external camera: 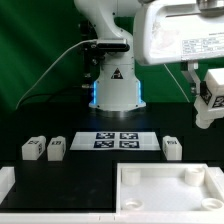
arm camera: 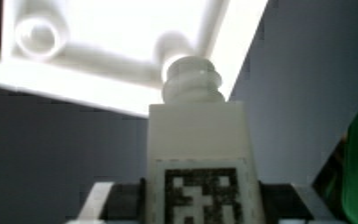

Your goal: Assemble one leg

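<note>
My gripper (external camera: pixel 207 84) is up at the exterior view's right, shut on one leg (external camera: pixel 209 103), a small white post with black-and-white tags, held well above the table. In the wrist view the held leg (arm camera: pixel 201 130) sits between the dark fingers (arm camera: pixel 119 198), and its ribbed screw tip points toward the white panel (arm camera: pixel 114 75) and lies near one corner socket (arm camera: pixel 43 38). The large white panel (external camera: pixel 170 197) lies at the front right of the table, below the gripper. Three more legs lie on the table: two at the left (external camera: pixel 33 148) (external camera: pixel 57 147) and one at the right (external camera: pixel 171 148).
The marker board (external camera: pixel 118 140) lies flat in the middle, in front of the robot base (external camera: pixel 115 85). A white block edge (external camera: pixel 6 185) shows at the front left. A green wall runs behind.
</note>
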You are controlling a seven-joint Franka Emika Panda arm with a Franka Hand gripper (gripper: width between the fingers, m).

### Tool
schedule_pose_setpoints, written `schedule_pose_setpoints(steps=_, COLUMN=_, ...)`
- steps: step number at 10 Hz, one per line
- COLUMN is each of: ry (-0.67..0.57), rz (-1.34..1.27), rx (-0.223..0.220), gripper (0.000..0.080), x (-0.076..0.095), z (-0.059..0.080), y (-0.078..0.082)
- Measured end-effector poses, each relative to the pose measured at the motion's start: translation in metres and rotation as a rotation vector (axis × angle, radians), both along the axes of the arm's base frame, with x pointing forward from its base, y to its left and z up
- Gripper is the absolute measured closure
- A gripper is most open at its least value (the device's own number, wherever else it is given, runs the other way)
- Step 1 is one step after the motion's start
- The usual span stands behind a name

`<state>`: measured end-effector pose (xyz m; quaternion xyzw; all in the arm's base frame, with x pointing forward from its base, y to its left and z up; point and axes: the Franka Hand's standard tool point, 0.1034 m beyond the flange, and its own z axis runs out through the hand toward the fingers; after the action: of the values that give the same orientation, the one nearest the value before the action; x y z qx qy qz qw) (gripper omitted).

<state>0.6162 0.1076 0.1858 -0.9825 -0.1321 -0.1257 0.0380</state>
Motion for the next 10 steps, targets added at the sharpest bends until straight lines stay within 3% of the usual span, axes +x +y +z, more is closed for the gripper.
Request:
schedule_pose_setpoints(steps=2, ry=-0.23, rz=-0.006, rx=0.023, gripper=0.0509, x=0.005, z=-0.005, y=-0.006)
schedule_pose_setpoints(steps=4, ry=-0.421, rz=-0.006, rx=0.026, gripper=0.0509, x=0.002, z=-0.054, y=-0.017)
schedule_pose_setpoints(steps=5, ry=-0.396, rz=-0.001, rx=0.032, gripper=0.0509, x=-0.004, z=-0.073, y=-0.01)
schedule_pose_setpoints(steps=10, ry=-0.331, rz=0.036, rx=0.042, gripper=0.0509, x=-0.01, z=-0.093, y=0.015)
